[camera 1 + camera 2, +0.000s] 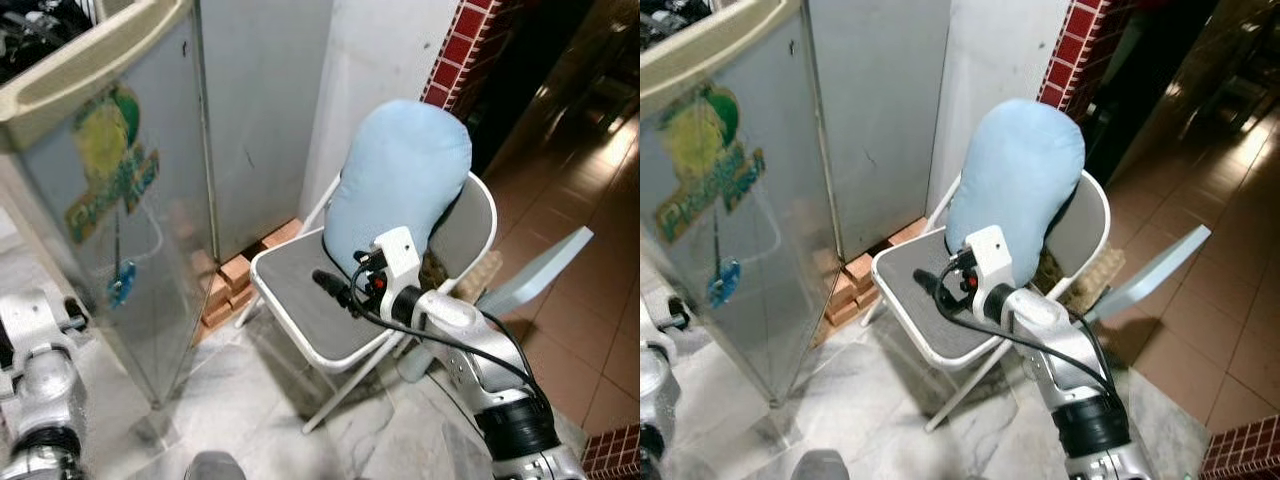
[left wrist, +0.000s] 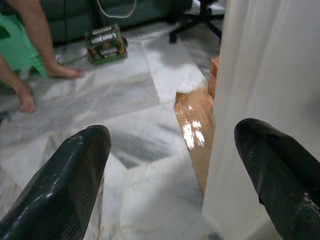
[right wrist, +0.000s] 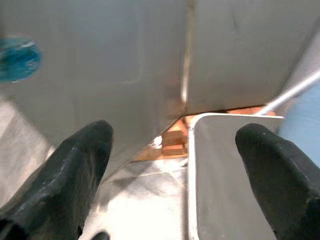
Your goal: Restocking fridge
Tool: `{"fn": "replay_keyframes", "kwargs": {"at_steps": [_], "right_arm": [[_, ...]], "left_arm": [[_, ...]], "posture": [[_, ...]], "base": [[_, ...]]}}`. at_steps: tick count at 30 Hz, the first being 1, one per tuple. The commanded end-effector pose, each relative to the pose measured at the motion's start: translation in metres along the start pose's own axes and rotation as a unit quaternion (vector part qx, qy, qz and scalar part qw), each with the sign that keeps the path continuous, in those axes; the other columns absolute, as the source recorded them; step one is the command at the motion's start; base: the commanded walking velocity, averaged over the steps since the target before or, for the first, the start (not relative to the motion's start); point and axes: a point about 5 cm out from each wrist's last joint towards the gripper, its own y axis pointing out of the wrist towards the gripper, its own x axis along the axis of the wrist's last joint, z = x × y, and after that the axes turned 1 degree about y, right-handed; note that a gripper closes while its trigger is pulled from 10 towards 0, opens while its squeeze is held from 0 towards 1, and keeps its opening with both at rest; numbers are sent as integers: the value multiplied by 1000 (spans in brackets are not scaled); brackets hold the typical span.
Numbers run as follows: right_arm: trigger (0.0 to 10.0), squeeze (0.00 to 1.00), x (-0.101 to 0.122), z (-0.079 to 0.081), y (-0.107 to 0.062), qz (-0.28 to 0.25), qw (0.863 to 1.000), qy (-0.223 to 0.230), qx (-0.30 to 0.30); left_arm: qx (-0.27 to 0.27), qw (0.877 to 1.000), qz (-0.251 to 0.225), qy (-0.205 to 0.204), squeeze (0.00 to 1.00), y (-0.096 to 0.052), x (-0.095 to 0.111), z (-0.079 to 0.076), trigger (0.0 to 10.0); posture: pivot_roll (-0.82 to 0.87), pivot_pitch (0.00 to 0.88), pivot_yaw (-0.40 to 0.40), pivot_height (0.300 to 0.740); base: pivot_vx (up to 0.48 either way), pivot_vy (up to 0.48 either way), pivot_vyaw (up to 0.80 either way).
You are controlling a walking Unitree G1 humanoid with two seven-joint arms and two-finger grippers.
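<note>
A folding chair [image 1: 300, 300] stands by the wall with a pale blue cushion [image 1: 400, 170] propped on it. Bricks [image 1: 235, 275] lie behind; a person's bare feet [image 2: 60, 72] rest on the marble floor [image 2: 100, 100].

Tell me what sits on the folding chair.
A pale blue cushion stands on the chair seat, leaning against the backrest. The seat's front is bare. Something brownish shows beside the cushion; I cannot tell what. The right gripper hovers over the seat, open.
</note>
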Motion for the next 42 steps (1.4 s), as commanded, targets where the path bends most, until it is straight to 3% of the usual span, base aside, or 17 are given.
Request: {"fn": "replay_keyframes", "kwargs": {"at_steps": [1, 7, 13, 21, 24, 27, 32, 35, 39, 42], "right_arm": [[10000, 0, -3, -2, -1, 10, 1000, -13, 12], [10000, 0, -12, -11, 2, 30, 999, -26, -1], [10000, 0, -22, -25, 2, 55, 996, -41, -60], [10000, 0, -26, -39, -5, 21, 985, 1, -174], [10000, 0, -26, -49, -9, -3, 968, 40, -246], [10000, 0, -23, -51, -8, -18, 962, 47, -268], [10000, 0, -13, -55, -10, -51, 953, 53, -293], [10000, 0, -11, -47, -16, -77, 954, 65, -282], [10000, 0, -25, -36, -33, -65, 956, 51, -282], [10000, 0, -31, -33, -42, -63, 952, 56, -293]], "left_arm": [[2, 1000, 4, 4, 0, -8, -7, 0, 10000], [-24, 999, 32, 20, 0, -34, -34, -4, 10000], [-46, 998, 34, 32, 0, -35, -30, -11, 10000], [-109, 994, -15, 28, 0, -36, -5, -40, 10000], [-179, 983, 17, 32, 0, -44, -16, -62, 10000], [-207, 977, 45, 33, 0, -45, -23, -69, 10000], [-226, 973, 27, 35, 0, -38, -10, -78, 10000], [-252, 968, -7, 7, 0, -40, 10, -92, 10000], [-308, 951, -42, 7, 0, -56, 27, -114, 10000], [-317, 947, -52, 6, 0, -63, 30, -115, 10000]], "posture": [[160, 0, -117, 740], [169, 0, -116, 740], [159, 0, -109, 740], [148, 0, -102, 740], [137, 0, -94, 740], [120, 0, -83, 740], [113, 0, -80, 740], [98, 0, -78, 740], [69, 0, -66, 740], [56, 0, -54, 740]], "base": [[0, 0, 0], [0, 0, 0], [0, 0, 0], [0, 0, 0], [0, 0, 0], [0, 0, 0], [0, 0, 0], [0, 0, 0], [0, 0, 0], [0, 0, 0]]}}
